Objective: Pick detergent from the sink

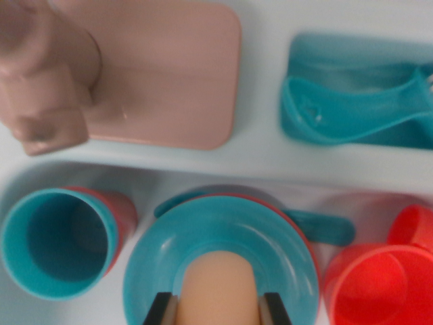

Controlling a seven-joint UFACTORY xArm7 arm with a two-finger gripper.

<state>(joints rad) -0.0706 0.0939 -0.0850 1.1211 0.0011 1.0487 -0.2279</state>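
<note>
Two dark fingers of the end effector (pixel 219 310) show at the bottom edge of the wrist view, one on each side of a smooth, round-topped, peach-coloured detergent bottle (pixel 220 284); the fingers (pixel 161 309) sit right against its sides, so the end effector is closed around the bottle. The bottle stands over a teal plastic plate (pixel 220 233) with a raised rim, which lies in the pale sink (pixel 203 177). Beneath the plate an orange-red rim shows at its upper edge, and a teal handle (pixel 325 229) sticks out toward the wrist view's right. To the wrist view's left of the plate stands a teal cup (pixel 55 242), upright with its open mouth facing up to the camera, nested inside a red cup (pixel 122 213). To the right stand two glossy red cups (pixel 375 284), one large and one partly cut off by the frame. On the ledge above the sink rests a flat pink board (pixel 169 74) with rounded corners; a blurred pink faucet (pixel 44 74) overlaps its left side. A teal tray (pixel 338 57) holding a teal scoop-like utensil (pixel 352 112) sits at the upper right.
</note>
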